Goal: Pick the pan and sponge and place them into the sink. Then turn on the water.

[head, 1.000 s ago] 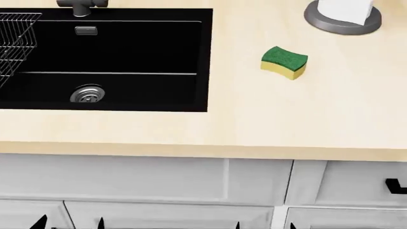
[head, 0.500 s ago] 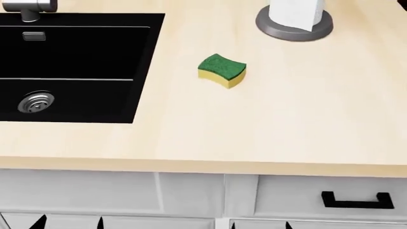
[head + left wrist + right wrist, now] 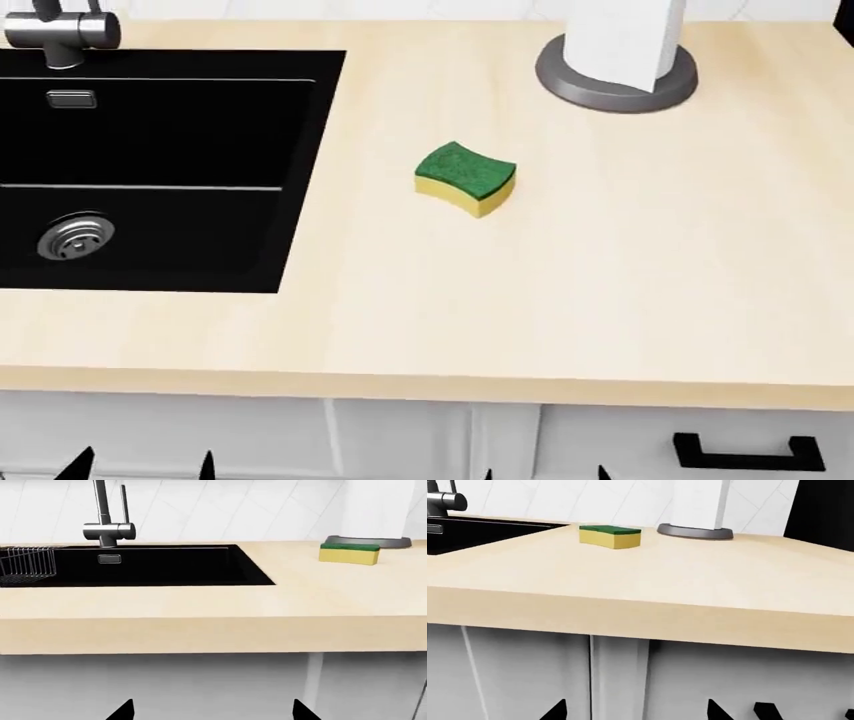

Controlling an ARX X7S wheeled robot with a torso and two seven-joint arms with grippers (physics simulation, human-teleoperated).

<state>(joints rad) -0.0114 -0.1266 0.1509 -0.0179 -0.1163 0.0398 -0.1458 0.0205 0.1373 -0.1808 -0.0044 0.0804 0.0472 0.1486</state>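
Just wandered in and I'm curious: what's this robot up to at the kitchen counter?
It is meant to put a pan and a sponge into the sink, then run the water. Right now nothing is being held. The sponge lies on the counter, between the sink and a paper-towel holder. Both grippers sit low in front of the cabinets, only their fingertips showing. No pan is in view, the faucet is dry, and a wire rack sits in the sink.

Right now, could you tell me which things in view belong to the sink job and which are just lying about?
Belongs to the job:
- sponge, on the counter right of the basin
- sink
- faucet, no water running
- pan: not in view

Just lying about:
- paper-towel holder
- dish rack
- drawer handle
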